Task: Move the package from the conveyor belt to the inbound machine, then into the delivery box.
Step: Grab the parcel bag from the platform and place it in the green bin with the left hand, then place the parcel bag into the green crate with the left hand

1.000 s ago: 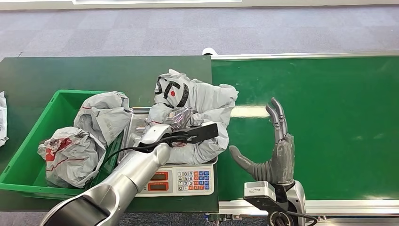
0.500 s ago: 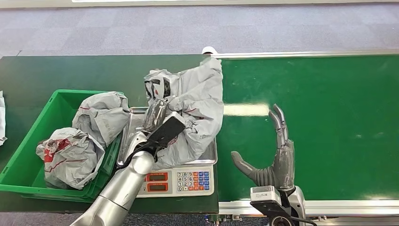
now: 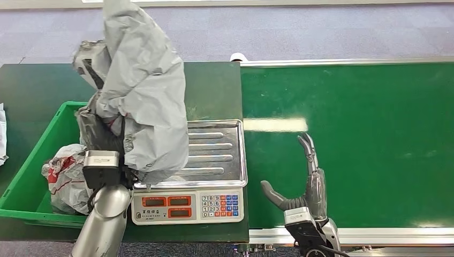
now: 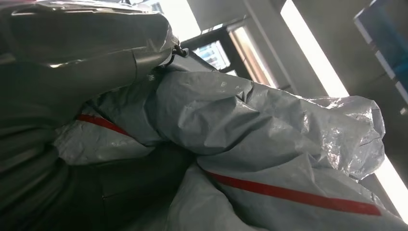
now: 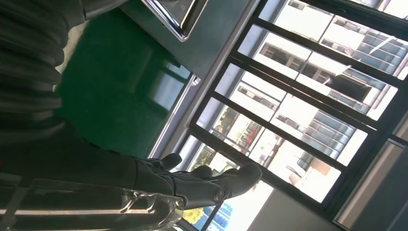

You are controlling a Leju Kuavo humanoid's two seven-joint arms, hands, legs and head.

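My left hand (image 3: 99, 136) grips a crumpled grey plastic package (image 3: 142, 91), lifted high above the left edge of the scale and the right side of the green delivery box (image 3: 24, 176). The package hangs over the hand and hides most of its fingers. In the left wrist view the same grey package (image 4: 269, 144) with red stripes lies against my hand (image 4: 67, 86). The scale's steel tray (image 3: 214, 152) is bare. My right hand (image 3: 305, 184) stands open over the green conveyor belt (image 3: 364, 134), fingers pointing up, holding nothing; the right wrist view shows that hand (image 5: 202, 180) too.
The delivery box holds a grey package with red print (image 3: 67, 176). The scale's keypad and displays (image 3: 187, 206) face me at the table's front edge. Another white bag (image 3: 2, 134) lies at the far left.
My left hand has lifted the grey package off the scale tray and swung it up and to the left, over the green box's edge. My right hand dropped slightly toward me.
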